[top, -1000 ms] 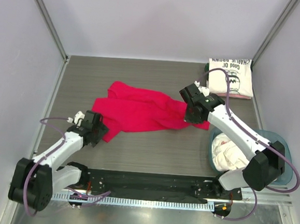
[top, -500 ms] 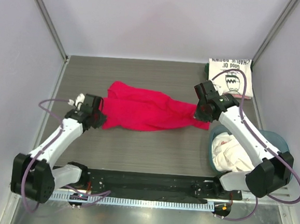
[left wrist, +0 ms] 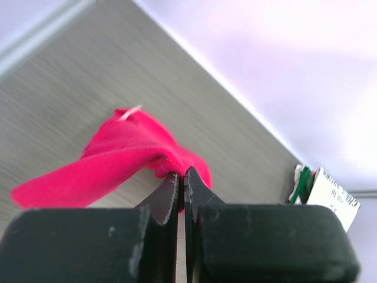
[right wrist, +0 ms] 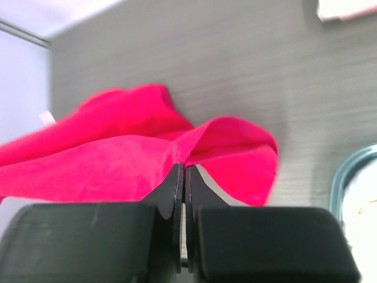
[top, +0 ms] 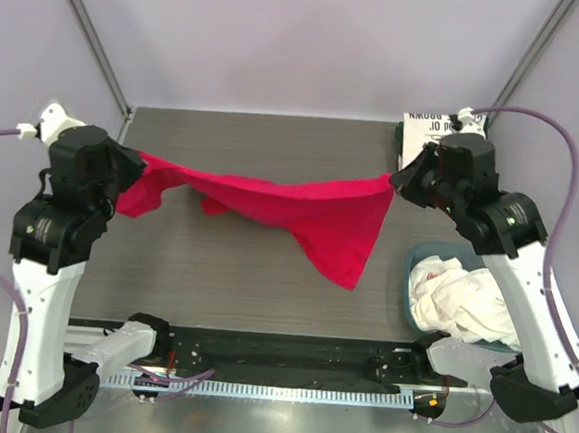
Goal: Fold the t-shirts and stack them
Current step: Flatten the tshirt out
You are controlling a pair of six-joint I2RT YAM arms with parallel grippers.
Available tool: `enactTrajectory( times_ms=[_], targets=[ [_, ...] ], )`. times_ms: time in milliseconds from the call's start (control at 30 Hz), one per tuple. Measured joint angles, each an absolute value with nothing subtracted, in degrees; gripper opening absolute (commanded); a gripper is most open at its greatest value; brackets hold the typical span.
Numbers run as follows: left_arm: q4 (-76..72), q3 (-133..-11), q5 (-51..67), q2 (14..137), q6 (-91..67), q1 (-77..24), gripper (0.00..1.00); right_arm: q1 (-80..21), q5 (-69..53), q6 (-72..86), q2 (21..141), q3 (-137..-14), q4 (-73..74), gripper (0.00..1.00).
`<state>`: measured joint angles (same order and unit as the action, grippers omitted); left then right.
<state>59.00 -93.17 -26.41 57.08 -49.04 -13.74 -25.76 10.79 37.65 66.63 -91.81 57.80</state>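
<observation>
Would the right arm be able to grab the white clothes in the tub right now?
Probably not yet: the right gripper is clamped on the red shirt, stretched across to the left gripper. Nothing covers the white clothes, though.

red t-shirt (top: 310,206): plain bright crimson
folded t-shirt (top: 418,125): cream, black lettering
t-shirts in tub (top: 455,301): white
tub (top: 425,253): blue-grey
desk (top: 275,145): grey, fine wood-grain streaks
left gripper (left wrist: 181,175): black
right gripper (right wrist: 181,172): black

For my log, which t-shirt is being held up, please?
The crimson cloth t-shirt, stretched between left pincer and right pincer; the cream printed shirt lies flat, white ones fill the blue-grey tub.
</observation>
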Motion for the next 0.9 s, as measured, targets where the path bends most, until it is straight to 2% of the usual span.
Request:
enactTrajectory(
  times_ms=[333, 600, 900],
  targets=[
    [63.18, -107.92, -30.59, 51.2, -39.9, -13.74, 0.0, -25.76, 3.92, 37.32, 51.03, -91.66, 54.72, 0.01],
    [63.2, -123.61, -25.65, 50.3, -33.67, -13.87, 0.0, -25.78, -3.14, 37.34, 39.72, -90.89, 50.72, 0.01],
    [61.32, -136.29, -21.85, 57.89, -29.3, -17.37, 0.05, -25.8, -0.45, 36.05, 40.62, -97.56, 49.78, 0.01]
  ],
)
